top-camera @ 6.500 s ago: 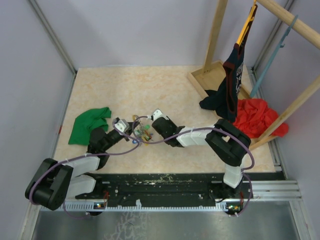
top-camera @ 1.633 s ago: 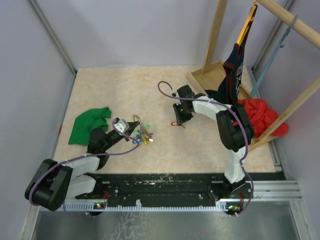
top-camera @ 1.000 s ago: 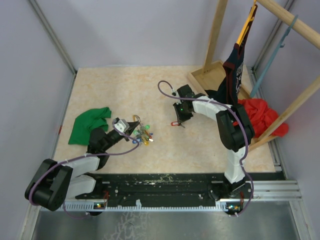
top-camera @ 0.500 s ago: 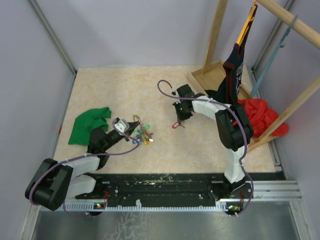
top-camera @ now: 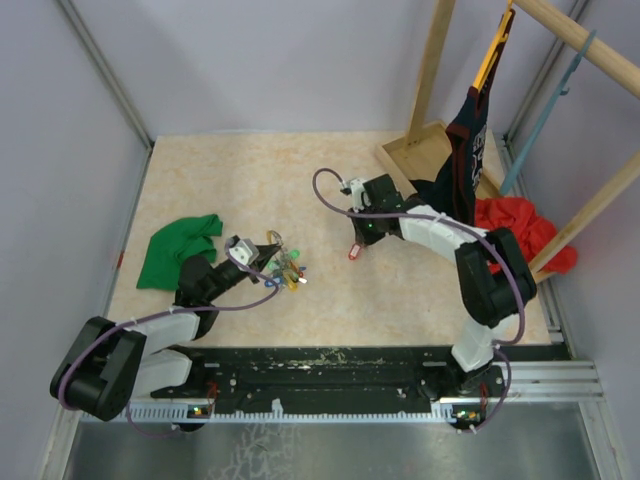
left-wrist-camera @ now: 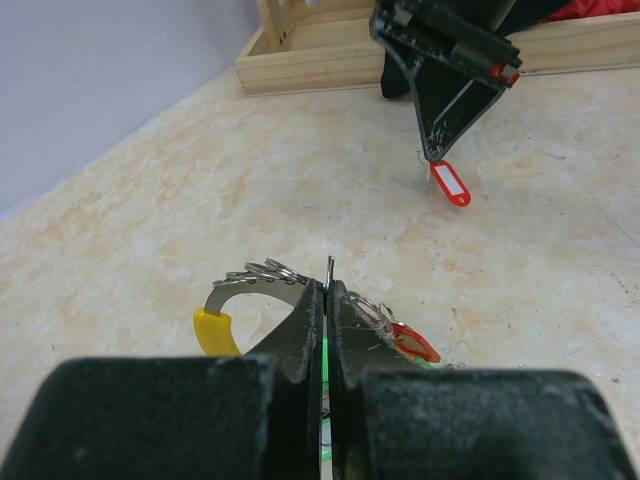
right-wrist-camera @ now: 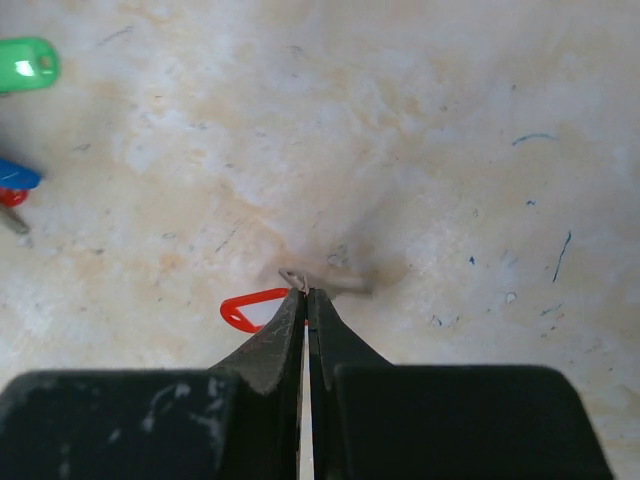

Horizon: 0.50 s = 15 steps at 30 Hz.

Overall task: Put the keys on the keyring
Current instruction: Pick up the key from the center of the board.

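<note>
We start with the pale marbled table point(top-camera: 250, 170), which fills most of the top view. At its far right corner stands a wooden rack point(top-camera: 430, 70) with a dark garment point(top-camera: 462, 170) hanging from it. A red cloth point(top-camera: 515, 235) is heaped just beside the garment, at the table's right edge. A green cloth point(top-camera: 178, 248) lies crumpled well apart from these, near the left edge.

Both arms reach in from the near edge. The left arm lies low, and the left gripper point(left-wrist-camera: 327, 290) sits just right of the green cloth. Its fingers are pressed together on the thin metal of the keyring point(left-wrist-camera: 255, 277). The keyring is held above the table at the gripper's tip, left of the table's middle, with a bunch of green, yellow, blue and red tags fanned around it.

The right arm bends over the middle of the table, and the right gripper point(right-wrist-camera: 305, 295) points down there, apart from the keyring. Its fingers are clamped on the metal end of the red-tagged key point(left-wrist-camera: 452, 185), whose tag hangs off the tip towards the table. We cannot tell whether the tag touches the surface.
</note>
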Tool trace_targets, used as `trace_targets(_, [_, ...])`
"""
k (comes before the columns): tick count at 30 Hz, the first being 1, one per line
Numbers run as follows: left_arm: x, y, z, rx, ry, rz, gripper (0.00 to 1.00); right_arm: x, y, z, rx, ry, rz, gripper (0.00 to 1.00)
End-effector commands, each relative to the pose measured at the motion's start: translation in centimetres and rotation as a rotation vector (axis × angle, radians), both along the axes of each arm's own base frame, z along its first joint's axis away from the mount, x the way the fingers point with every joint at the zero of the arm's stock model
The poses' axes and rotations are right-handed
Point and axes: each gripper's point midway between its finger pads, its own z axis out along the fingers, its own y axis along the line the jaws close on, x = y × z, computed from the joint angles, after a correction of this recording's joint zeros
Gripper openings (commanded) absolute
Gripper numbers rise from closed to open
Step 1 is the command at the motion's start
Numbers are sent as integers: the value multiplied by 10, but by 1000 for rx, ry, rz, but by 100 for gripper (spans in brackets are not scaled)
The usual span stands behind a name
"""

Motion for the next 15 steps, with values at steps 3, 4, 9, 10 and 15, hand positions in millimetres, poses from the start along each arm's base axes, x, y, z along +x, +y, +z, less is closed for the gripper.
trace_targets(3, [-6, -7, 24, -25, -79, -63, 0, -5, 46, 84, 241, -313, 296, 0])
trace_targets(4, [-8, -9, 25, -22, -84, -78, 0, -9, 52, 91, 282, -349, 328, 0])
trace_targets(9, [-18, -16, 30, -21, -112, -150, 0, -36, 72, 125, 393, -534, 528, 0])
trace_targets(10, [-19, -18, 32, -20, -117, -162, 0, -41, 75, 128, 408, -566, 561, 0])
trace_targets(15, [-19, -21, 36, -22, -129, -184, 0, -32, 74, 133, 382, -645, 550, 0])
